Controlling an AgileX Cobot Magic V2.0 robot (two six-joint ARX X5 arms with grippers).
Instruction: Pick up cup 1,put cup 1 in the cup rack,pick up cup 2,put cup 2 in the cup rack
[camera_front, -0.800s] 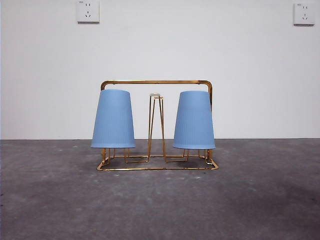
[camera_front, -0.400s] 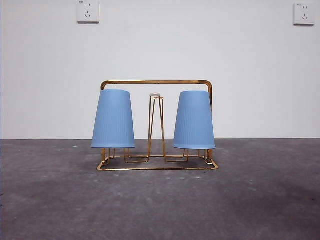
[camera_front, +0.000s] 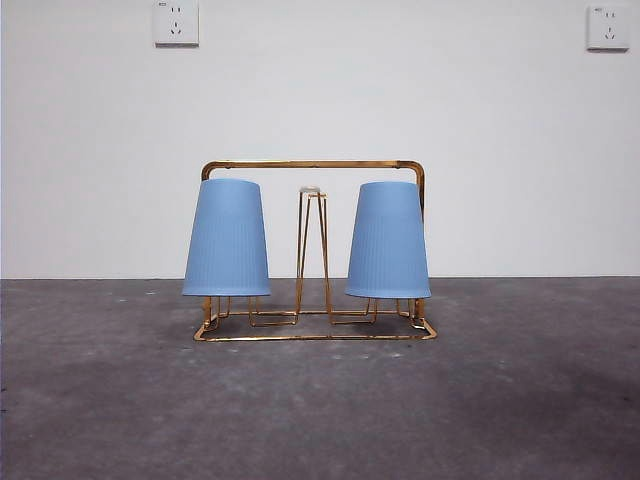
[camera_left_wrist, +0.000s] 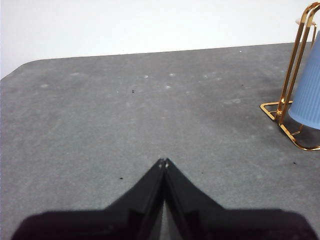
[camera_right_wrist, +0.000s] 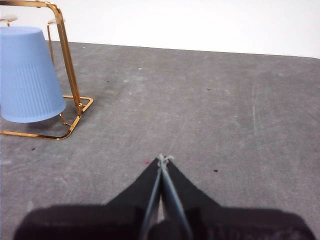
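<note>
Cups both inverted on cup rack (camera_front: 312, 165), mid-tabletop (camera_front: 100, 400), well off every edge. Left cup (camera_front: 226, 238) over left-end prongs, right cup (camera_front: 388, 240) over right-end prongs, bare pale-tipped prong between. Likely task done; best to hold clear, no nudging of rack. Left hand (camera_left_wrist: 163, 162) clenched, empty, above bare tabletop beside rack's left end. Right hand (camera_right_wrist: 162, 159) clenched, empty, off rack's right end. Cups: blue ribbed plastic, tapered. Rack: thin gold wire, arched handle.
</note>
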